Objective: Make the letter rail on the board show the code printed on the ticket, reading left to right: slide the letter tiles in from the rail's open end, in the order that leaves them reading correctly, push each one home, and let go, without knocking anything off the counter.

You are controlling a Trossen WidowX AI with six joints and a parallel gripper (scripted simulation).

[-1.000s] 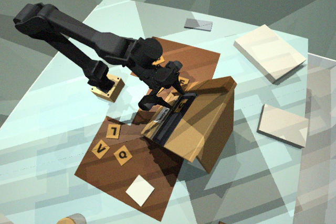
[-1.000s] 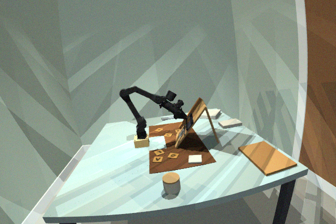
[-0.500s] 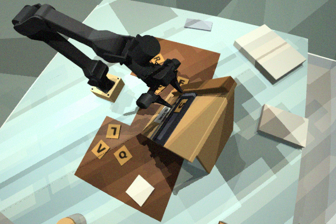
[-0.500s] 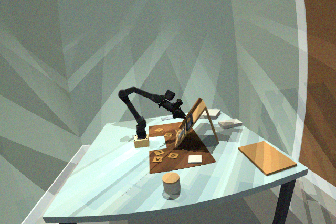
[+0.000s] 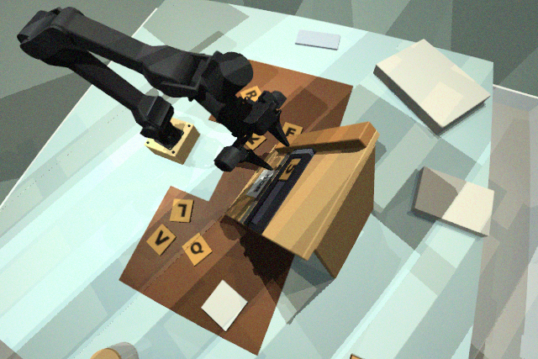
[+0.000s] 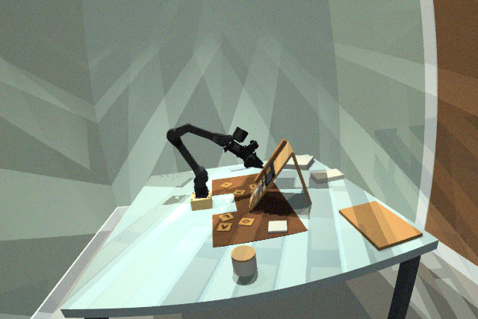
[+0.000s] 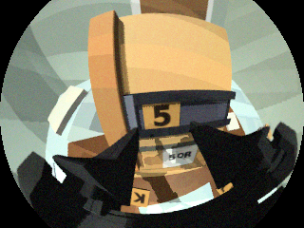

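Observation:
The sloped wooden board [image 5: 321, 198] [image 6: 283, 153] [image 7: 171, 51] stands on the brown mat [image 5: 173, 277]. Its dark rail [image 5: 269, 205] [image 7: 209, 109] holds one tan tile marked 5 [image 7: 161, 114] [image 5: 290, 168] near the upper end. The grey ticket [image 5: 259, 183] [image 7: 180, 154] is fixed beside the rail; its print reads 5OR. My gripper [image 5: 277, 155] [image 6: 259, 163] [image 7: 165, 128] is open, its fingertips just short of the 5 tile and not touching it. Loose tiles L [image 5: 181, 210], V [image 5: 160, 239] and Q [image 5: 197, 249] lie on the near mat, and tile K [image 5: 255, 140] [image 7: 141, 197] lies under the gripper.
Two more tiles [image 5: 292, 131] [image 5: 250, 94] lie on the far mat, partly hidden by the arm. A white card [image 5: 224, 304] lies on the mat's near end. Pale slabs [image 5: 429, 81] [image 5: 454, 200] lie right of the board. A cylinder [image 6: 243, 260] and a wooden slab [image 6: 380, 224] lie near the table's front.

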